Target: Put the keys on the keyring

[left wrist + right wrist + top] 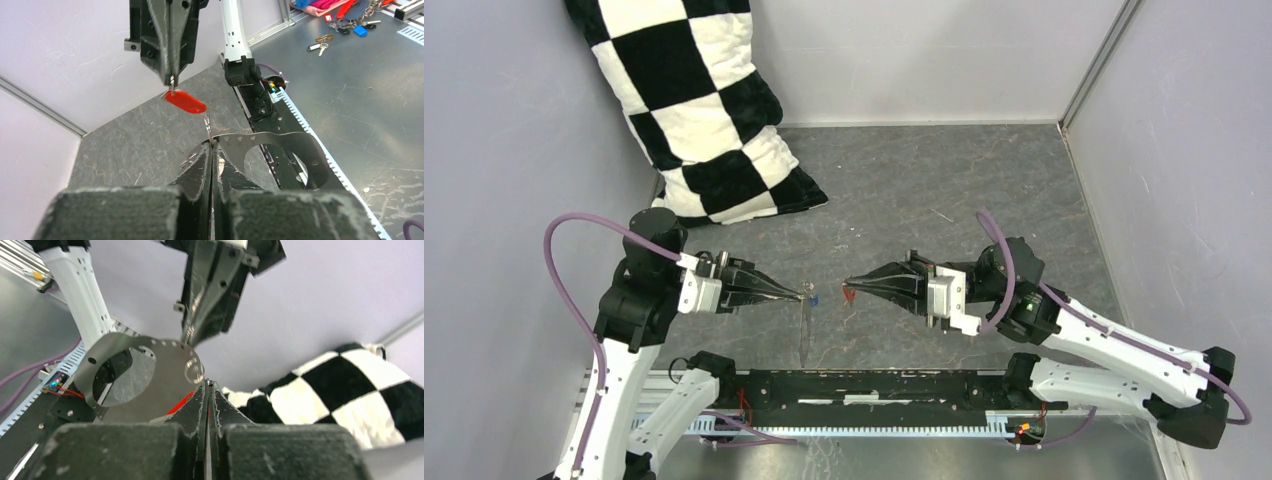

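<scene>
Red key lined up for threading.
Left of centre, my left gripper [800, 294] pinches tight on the small round metal keyring [804, 335], whose flat grey plate hangs below it, a tiny blue-headed key [814, 298] just beside. Right of centre, my right gripper [851, 289] is clamped on the small red-headed key [848, 295]. Next, I judge: steer its hole onto the wire ring's end.

Seen from above, the blue key [812, 298] is a mere speck and the keyring's plate shows only as a thin edge-on line. In the right wrist view, the right fingers [196, 412] hide most of the red key [179, 404]. The checkered pillow [694, 100] runs off the top edge.
</scene>
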Controlling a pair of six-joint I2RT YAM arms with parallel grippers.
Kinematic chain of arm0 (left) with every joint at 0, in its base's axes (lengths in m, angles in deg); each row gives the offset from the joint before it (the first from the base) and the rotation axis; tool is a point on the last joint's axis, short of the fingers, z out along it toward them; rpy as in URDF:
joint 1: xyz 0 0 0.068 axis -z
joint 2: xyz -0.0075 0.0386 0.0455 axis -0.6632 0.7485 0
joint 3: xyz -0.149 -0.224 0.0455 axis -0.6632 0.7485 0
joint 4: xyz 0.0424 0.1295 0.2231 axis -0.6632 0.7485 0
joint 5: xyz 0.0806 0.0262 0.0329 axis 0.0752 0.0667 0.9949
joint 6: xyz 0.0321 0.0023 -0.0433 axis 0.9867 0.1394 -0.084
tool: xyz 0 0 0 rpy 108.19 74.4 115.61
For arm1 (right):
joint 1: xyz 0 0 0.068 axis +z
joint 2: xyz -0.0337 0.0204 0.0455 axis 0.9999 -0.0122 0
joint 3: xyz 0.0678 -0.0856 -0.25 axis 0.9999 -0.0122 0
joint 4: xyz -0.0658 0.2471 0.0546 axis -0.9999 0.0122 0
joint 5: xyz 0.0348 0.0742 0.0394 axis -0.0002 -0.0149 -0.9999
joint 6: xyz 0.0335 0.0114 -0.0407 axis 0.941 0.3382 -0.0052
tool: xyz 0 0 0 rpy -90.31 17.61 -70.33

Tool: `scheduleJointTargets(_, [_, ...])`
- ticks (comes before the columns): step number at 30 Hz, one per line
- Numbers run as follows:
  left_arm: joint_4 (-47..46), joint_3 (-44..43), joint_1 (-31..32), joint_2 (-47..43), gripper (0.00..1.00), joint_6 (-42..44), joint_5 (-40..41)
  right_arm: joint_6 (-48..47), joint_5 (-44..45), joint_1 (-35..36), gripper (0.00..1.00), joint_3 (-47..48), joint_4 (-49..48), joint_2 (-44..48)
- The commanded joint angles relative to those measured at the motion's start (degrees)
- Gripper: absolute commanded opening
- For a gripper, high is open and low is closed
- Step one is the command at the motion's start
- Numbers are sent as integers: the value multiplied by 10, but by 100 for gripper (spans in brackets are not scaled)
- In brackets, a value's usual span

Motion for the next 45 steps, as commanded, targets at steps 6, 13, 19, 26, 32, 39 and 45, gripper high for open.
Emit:
scheduleJointTargets(6, [-7, -38, 2, 10, 2, -24, -61, -74, 25, 74, 0, 59, 2, -36])
scheduleJointTargets(13, [-7, -47, 2, -4, 2, -16, -60, -96, 46, 107, 0, 77, 4, -62])
scheduleJointTargets(19, [-10, -40, 2, -25, 2, -9, -59, -103, 90, 135, 1, 93, 4, -77])
scheduleJointTargets(26, [-10, -40, 2, -35, 2, -4, -58, -122, 114, 167, 1, 112, 21, -93])
scheduleJointTargets(32, [-10, -47, 2, -36, 2, -6, -59, -122, 128, 174, 1, 113, 22, -99])
scheduleJointTargets(39, [-9, -54, 2, -39, 2, -13, -60, -117, 149, 174, 1, 115, 27, -99])
scheduleJointTargets(45, [-7, -58, 2, -39, 2, -16, -60, -112, 160, 174, 0, 112, 29, -93])
